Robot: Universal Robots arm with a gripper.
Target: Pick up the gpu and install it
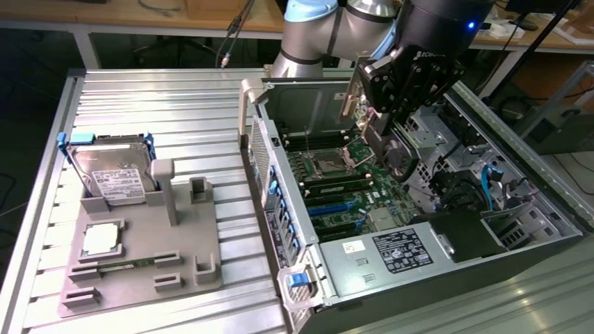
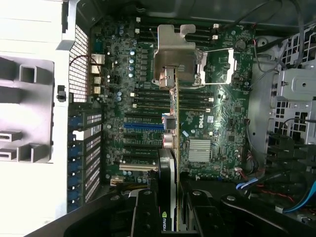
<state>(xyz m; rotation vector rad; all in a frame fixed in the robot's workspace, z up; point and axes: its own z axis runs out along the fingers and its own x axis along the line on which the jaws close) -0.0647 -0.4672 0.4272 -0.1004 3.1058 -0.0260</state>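
The gpu [image 1: 388, 142] hangs edge-down inside the open computer case [image 1: 278, 209], over the motherboard [image 1: 330, 184]. Its green card, round black fan and silver end bracket [image 1: 351, 97] show below my gripper [image 1: 394, 111], which is shut on the card's upper edge. In the wrist view the gpu [image 2: 176, 143] is seen edge-on, as a thin line running from between my black fingers [image 2: 148, 215] to the bent silver bracket [image 2: 173, 54]. The card hovers above the expansion slots, near the blue slot [image 2: 143, 126], apart from the board.
A grey fixture [image 1: 139, 271] on the exterior view's left holds a silver hard drive [image 1: 111, 174], a processor [image 1: 100, 239] and a memory stick [image 1: 125, 264]. Inside the case are the processor socket [image 1: 330, 163], the power supply [image 1: 399, 250], drive cages and blue cables [image 1: 492, 184].
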